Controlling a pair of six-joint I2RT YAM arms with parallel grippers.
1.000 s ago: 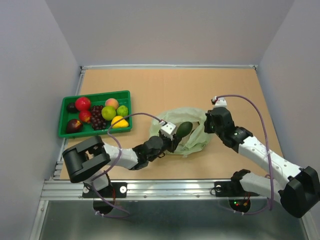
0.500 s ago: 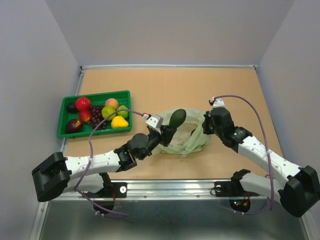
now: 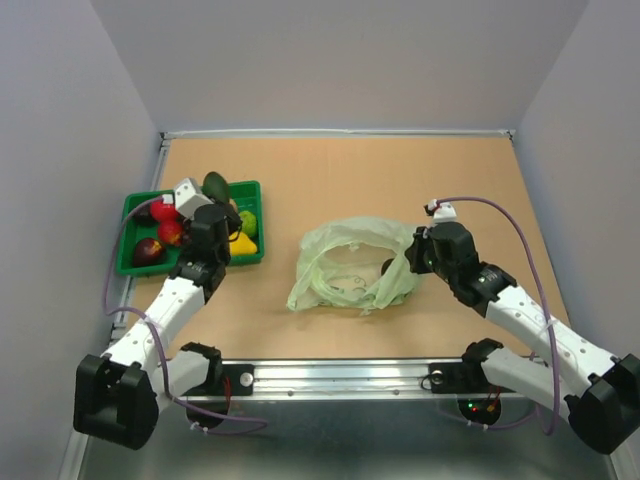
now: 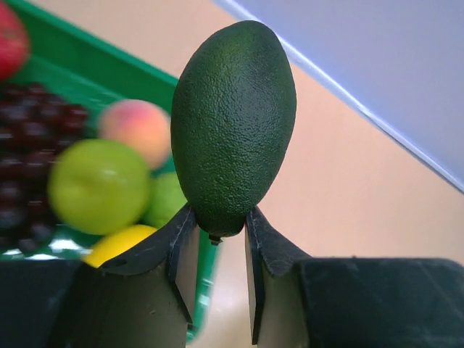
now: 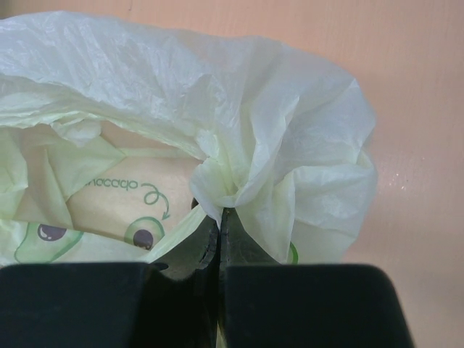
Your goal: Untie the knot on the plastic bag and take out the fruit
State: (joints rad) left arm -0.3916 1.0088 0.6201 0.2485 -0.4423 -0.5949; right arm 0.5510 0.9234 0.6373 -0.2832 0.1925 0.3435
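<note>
Gripping avocado (image 4: 233, 123) over tray (image 4: 87, 54), left pincer (image 4: 217, 226); peach (image 4: 134, 130), grapes (image 4: 29, 116) seemingly beneath.

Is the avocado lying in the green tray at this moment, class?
No: the avocado is clamped by its lower end in the left gripper, held in the air rather than resting in the green tray.

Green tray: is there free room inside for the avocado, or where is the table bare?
The green tray is crowded with fruit. Bare table lies between tray and plastic bag, and in the wide strip from the bag to the back wall.
</note>
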